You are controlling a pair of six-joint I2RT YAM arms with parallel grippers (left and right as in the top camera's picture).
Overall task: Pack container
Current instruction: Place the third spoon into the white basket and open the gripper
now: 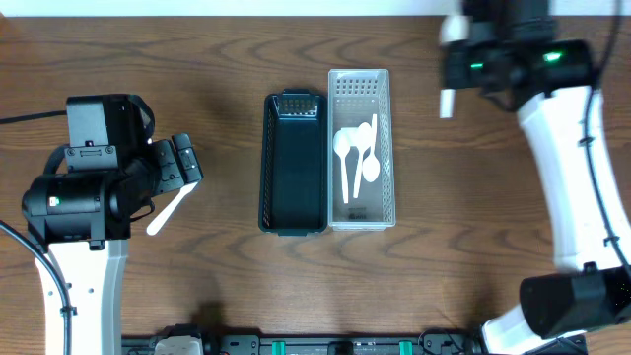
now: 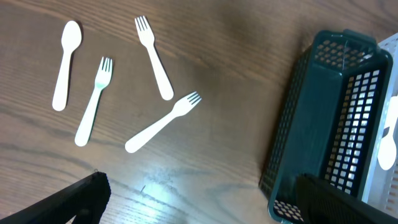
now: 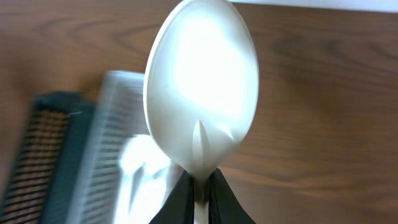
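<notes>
A dark green basket [image 1: 294, 163] and a white basket [image 1: 360, 89] stand side by side mid-table; the white one holds several white spoons [image 1: 353, 158]. My right gripper [image 3: 200, 193] is shut on the handle of a white spoon [image 3: 202, 87], held in the air right of the white basket [image 3: 106, 155]; overhead it shows at the top right [image 1: 449, 84]. My left gripper [image 2: 199, 208] is open and empty above the table, left of the green basket [image 2: 323, 112]. Three white forks [image 2: 163, 122] and one spoon [image 2: 64, 65] lie loose on the wood in front of it.
In the overhead view the left arm [image 1: 89, 187] covers most of the loose cutlery; only one white utensil [image 1: 170, 210] sticks out beside it. The green basket has nothing in it. Bare wooden table lies between the baskets and each arm.
</notes>
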